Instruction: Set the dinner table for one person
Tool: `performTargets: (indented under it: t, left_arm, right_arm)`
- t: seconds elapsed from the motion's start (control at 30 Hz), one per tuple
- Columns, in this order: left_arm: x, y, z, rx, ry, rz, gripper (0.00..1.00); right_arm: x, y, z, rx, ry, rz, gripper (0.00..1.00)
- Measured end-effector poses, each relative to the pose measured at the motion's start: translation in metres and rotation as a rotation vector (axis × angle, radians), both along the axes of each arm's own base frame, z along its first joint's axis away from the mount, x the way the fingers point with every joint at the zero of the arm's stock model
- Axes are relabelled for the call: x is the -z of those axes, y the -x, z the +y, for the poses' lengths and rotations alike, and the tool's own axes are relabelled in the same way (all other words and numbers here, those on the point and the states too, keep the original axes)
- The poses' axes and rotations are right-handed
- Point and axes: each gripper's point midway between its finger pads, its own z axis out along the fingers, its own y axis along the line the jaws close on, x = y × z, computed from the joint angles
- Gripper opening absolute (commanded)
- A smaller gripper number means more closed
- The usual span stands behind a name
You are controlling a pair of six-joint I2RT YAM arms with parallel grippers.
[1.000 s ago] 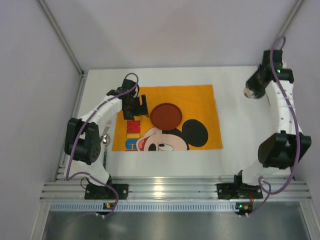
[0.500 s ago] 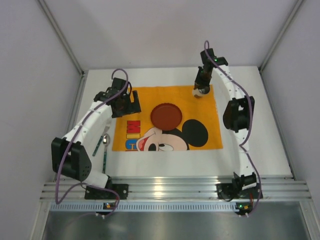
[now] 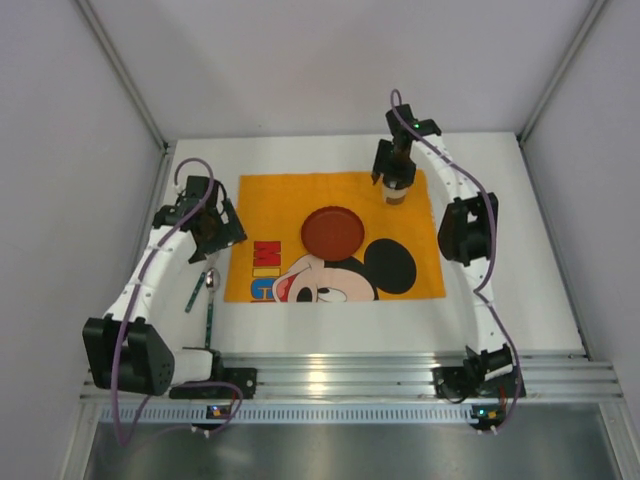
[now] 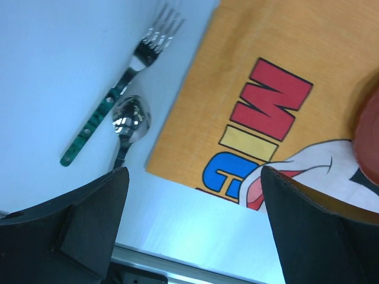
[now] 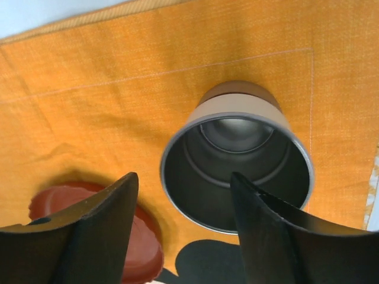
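**Cup set down beside the plate as the right claw lets go**

The right claw (image 5: 183,177) hangs straight over a grey metal cup (image 5: 237,157), which stands upright on the orange Mickey Mouse cloth (image 3: 290,200). A second ago this claw was far off to the right, clamped on the cup. It has since swung in and its jaws have parted about halfway. One finger is outside the cup's wall with cloth showing in the gap, and the other is over the cup's mouth. It looks to have released the cup, though contact on the inner side cannot be ruled out.

A round red-brown plate (image 3: 332,231) lies on the cloth, to the left of this claw and a little nearer the arm bases, unmoved.

The left claw (image 4: 194,171) has drawn back from the plate to just past the cloth's left edge. Its jaws are fully spread and hold nothing. A green-handled fork (image 4: 121,94) and a spoon (image 4: 130,121) lie side by side on bare tabletop just beyond its left finger.

Judging by this, plate and cup are placed and the cutlery likely comes next.

The dinner table (image 3: 545,240), plain matte white, spreads beneath both claws and out past the cloth on all sides. Pale walls with metal corner struts enclose it, and an aluminium rail (image 3: 350,380) carries the arm bases along the near edge.
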Motion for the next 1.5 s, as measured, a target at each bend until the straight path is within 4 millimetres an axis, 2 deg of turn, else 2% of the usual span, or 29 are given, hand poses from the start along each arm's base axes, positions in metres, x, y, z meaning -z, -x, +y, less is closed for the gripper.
performTargets:
  t: [0.07,0.2,0.4,0.47,0.7,0.8,0.9,1.03,1.13,1.2,1.3,1.37,1.5]
  left_arm:
    - [0.001,0.004,0.015,-0.058,0.003,0.008,0.98]
    - [0.004,0.009,0.033,-0.132,0.004,0.027,0.98]
    - [0.02,0.015,0.036,-0.166,0.013,0.094,0.91]
    - [0.03,0.021,0.035,-0.179,0.028,0.125,0.88]
    - [0.072,0.05,0.034,-0.26,0.057,0.27,0.82]
    - [0.091,0.065,0.031,-0.283,0.065,0.345,0.74]
    - [0.104,0.076,0.031,-0.307,0.066,0.392,0.73]
    - [0.116,0.086,0.036,-0.345,0.063,0.436,0.73]
    - [0.117,0.084,0.046,-0.39,0.059,0.429,0.72]
    - [0.118,0.081,0.054,-0.415,0.06,0.415,0.72]
    - [0.124,0.08,0.061,-0.427,0.056,0.426,0.65]
    - [0.133,0.08,0.062,-0.423,0.054,0.452,0.6]
    - [0.134,0.076,0.062,-0.389,0.056,0.466,0.55]
  right_arm:
    - [0.0,0.002,0.005,-0.019,0.016,-0.005,0.74]
    - [0.001,0.006,0.015,-0.054,0.031,-0.01,0.78]
    - [-0.008,0.006,0.013,-0.058,0.045,-0.032,0.8]
    - [-0.02,0.01,0.009,-0.055,0.053,-0.046,0.8]
    - [-0.1,0.046,-0.016,-0.038,0.057,-0.158,0.82]
    - [-0.118,0.064,-0.026,-0.028,0.06,-0.18,0.82]
    - [-0.114,0.078,-0.038,-0.016,0.076,-0.158,0.82]
    - [-0.089,0.088,-0.051,-0.008,0.107,-0.085,0.82]
    - [-0.076,0.094,-0.059,-0.005,0.123,-0.047,0.82]
    - [-0.073,0.095,-0.063,-0.003,0.129,-0.038,0.82]
    - [-0.071,0.094,-0.069,0.002,0.133,-0.034,0.82]
    - [-0.07,0.094,-0.073,0.008,0.135,-0.029,0.82]
    - [-0.07,0.091,-0.081,0.021,0.135,-0.029,0.82]
